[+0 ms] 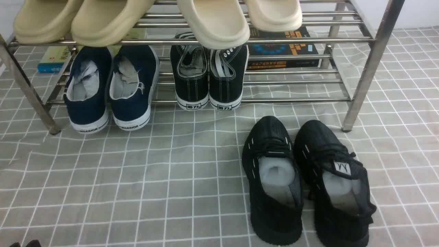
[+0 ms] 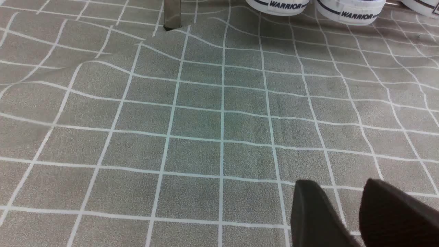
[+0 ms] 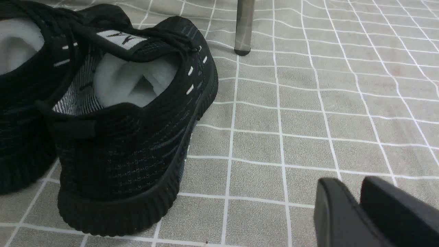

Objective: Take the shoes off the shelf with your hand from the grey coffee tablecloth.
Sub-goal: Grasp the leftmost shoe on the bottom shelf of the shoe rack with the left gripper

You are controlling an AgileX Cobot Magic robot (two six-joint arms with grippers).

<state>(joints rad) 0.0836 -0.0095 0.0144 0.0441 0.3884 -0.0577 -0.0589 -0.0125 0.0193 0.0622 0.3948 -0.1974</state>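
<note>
The navy slip-on shoes sit side by side on the left of the steel shelf's lower tier, with their white "WARRIOR" heels sticking out towards me over the front rail. The left wrist view catches those soles far ahead across the grey gridded tablecloth. My left gripper hovers over bare cloth, open, with only cloth showing between its fingers. My right gripper is slightly open and holds nothing, low over the cloth beside the black knit trainers.
Black lace-up sneakers stand right of the navy pair on the lower tier. Beige slippers fill the top tier, with books behind. Black knit trainers lie on the cloth at front right. Slanted shelf legs reach the cloth.
</note>
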